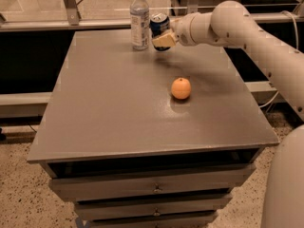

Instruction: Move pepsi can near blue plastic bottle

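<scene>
As the single camera view looks down across the grey table (109,108), the white arm (237,27) reaches in from the right toward the far edge. At its end, the tool (161,39) is opening around the pepsi can (159,23), one pale finger (164,40) lying across the can's lower front. The can stands upright, silver top showing, just to the right of the blue plastic bottle (139,20). The two are very close, and whether they touch cannot be told from here. It is also unclear whether the can's base sits on the table or hangs just above it. The bottle stands upright with its white cap on, near the table's back edge. Well apart from both, an orange (181,88) sits alone right of the table's middle. Below the tabletop, drawers (154,188) with small knobs face the camera.
</scene>
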Controlling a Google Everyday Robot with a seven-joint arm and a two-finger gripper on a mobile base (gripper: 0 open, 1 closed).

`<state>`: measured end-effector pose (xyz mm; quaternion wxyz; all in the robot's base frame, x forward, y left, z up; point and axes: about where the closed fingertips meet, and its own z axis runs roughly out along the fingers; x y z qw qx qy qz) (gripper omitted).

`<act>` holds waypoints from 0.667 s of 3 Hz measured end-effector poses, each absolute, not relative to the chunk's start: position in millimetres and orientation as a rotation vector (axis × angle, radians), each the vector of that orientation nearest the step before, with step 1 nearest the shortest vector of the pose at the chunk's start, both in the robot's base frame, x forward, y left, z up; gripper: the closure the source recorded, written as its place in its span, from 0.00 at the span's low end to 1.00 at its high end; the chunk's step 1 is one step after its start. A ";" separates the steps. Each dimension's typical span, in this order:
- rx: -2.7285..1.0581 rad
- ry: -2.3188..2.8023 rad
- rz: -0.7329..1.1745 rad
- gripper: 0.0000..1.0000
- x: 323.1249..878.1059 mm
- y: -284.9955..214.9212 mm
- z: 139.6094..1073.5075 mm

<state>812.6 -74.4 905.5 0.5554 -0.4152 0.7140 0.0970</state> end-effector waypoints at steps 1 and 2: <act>-0.972 1.694 0.218 0.60 826.0 -78.2 891.9; -0.974 1.689 0.232 0.36 837.4 -72.3 882.1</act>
